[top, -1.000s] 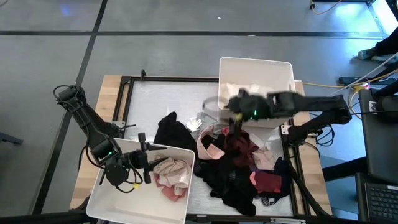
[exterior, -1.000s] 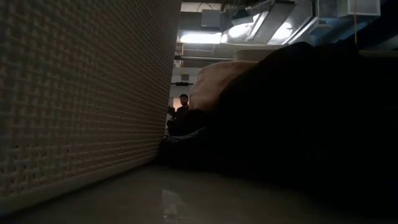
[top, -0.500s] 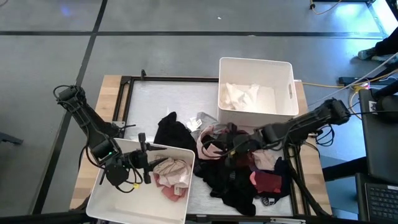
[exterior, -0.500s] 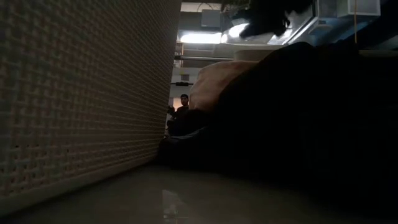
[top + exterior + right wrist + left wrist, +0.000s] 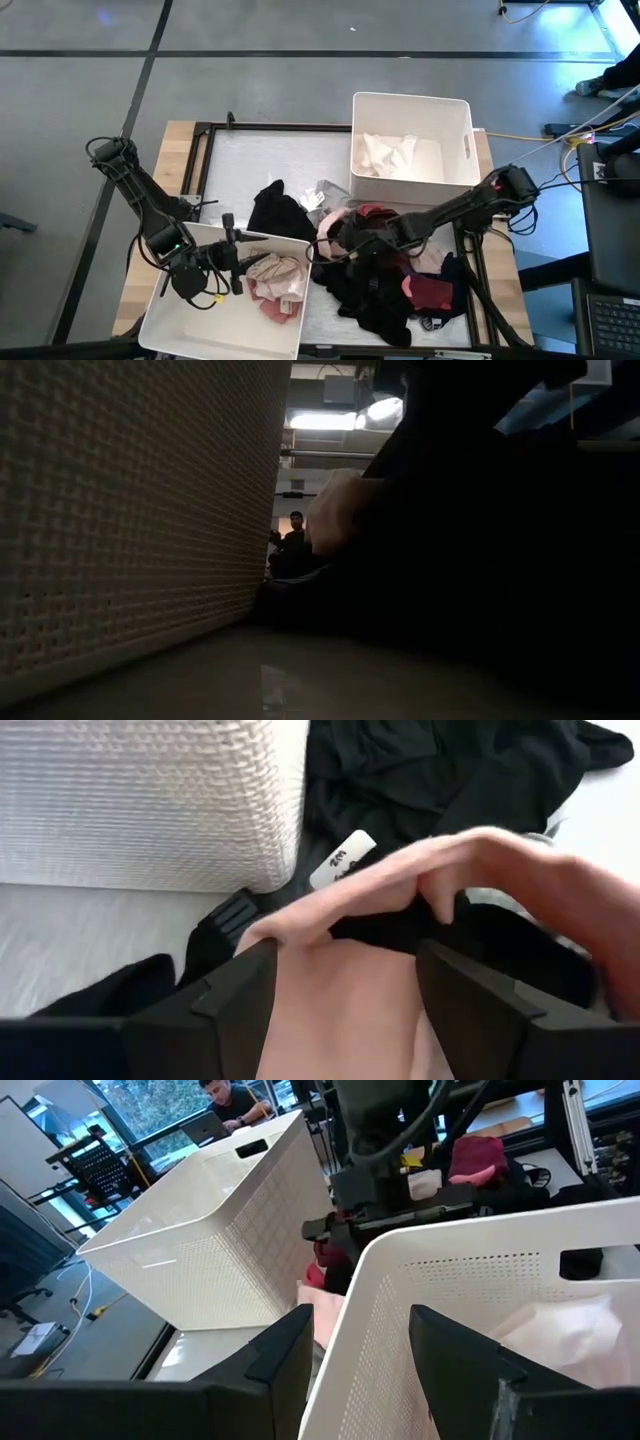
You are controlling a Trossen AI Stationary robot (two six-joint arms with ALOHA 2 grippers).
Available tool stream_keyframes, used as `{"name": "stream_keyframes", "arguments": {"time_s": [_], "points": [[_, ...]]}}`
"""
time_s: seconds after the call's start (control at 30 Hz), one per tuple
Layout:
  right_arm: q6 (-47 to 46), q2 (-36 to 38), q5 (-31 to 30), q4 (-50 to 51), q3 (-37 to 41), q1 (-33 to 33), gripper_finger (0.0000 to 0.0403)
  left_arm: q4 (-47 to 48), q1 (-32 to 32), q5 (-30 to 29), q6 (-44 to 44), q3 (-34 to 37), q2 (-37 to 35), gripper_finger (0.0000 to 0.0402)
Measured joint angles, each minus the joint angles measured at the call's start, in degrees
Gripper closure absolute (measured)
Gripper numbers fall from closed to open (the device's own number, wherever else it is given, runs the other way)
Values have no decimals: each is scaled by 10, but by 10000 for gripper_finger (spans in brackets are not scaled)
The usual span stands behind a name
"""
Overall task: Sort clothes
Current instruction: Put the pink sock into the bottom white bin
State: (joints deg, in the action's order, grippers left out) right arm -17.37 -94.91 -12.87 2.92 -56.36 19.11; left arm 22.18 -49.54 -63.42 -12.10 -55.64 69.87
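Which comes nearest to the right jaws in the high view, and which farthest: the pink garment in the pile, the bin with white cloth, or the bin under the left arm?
1. Pink garment, right at the right gripper.
2. Bin with white cloth, behind the pile.
3. Bin under the left arm, front left corner.

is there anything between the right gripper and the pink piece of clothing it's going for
Nothing visible. The right gripper is already down at the pile, its open jaws straddling the pink garment, which lies on top of the black clothes.
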Motion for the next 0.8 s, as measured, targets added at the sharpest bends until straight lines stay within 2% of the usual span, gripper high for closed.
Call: {"name": "stream_keyframes", "arguments": {"time_s": [0.1, 0.23, 0.33, 0.4, 0.6, 0.8], "points": [[-3, 0, 3, 1, 0, 0, 175, 0, 0, 0, -1, 0, 0, 245], [-7, 12, 84, 26, -21, 0, 197, 0, 0, 0, -2, 0, 0, 245], [-22, 16, 100, 32, -46, 0, 207, -1, 0, 0, -2, 0, 0, 245], [-35, 12, 82, 33, -51, 1, 212, 0, 0, 0, -1, 0, 0, 245], [-65, -23, -27, 87, -51, -1, 221, 0, 0, 0, -9, 0, 0, 245], [-68, -38, -7, 88, -51, 0, 222, 1, 0, 0, -8, 0, 0, 245]]}}
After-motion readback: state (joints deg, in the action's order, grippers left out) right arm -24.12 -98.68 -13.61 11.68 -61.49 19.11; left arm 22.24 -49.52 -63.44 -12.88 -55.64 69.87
